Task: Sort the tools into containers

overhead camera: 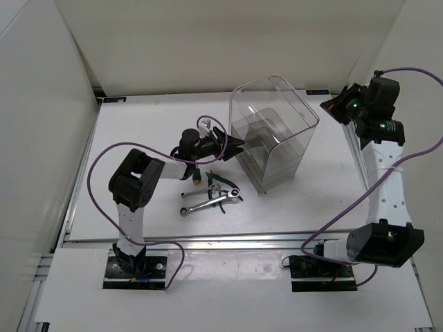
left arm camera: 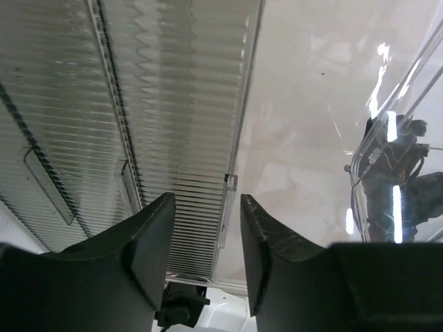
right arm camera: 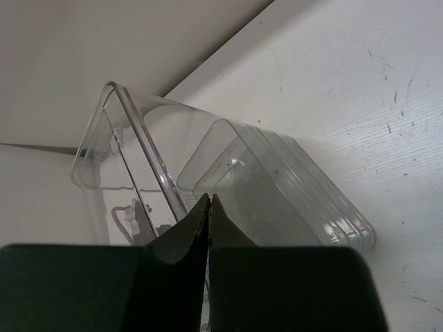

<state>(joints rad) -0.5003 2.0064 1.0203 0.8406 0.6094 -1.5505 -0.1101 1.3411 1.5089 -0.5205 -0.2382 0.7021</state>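
The container, a tall clear bin (overhead camera: 273, 131), stands in the middle of the table. My left gripper (overhead camera: 239, 146) hovers at its left wall, jaws apart with nothing between them; in the left wrist view the left gripper (left arm camera: 208, 207) faces the bin's ribbed clear wall (left arm camera: 173, 104). The tools lie on the table just below that gripper: dark-green-handled pliers (overhead camera: 220, 180), silver wrenches (overhead camera: 208, 203) and a stubby screwdriver with an orange end (overhead camera: 197, 176). My right gripper (overhead camera: 333, 105) is raised at the far right, shut and empty, and in its own view the right gripper (right arm camera: 209, 199) points at the bin (right arm camera: 242, 187).
White walls close in the table on the left, back and right. The table's front edge (overhead camera: 228, 238) runs just beyond the arm bases. A purple cable (overhead camera: 104, 159) loops from the left arm, and another (overhead camera: 415, 155) hangs by the right arm.
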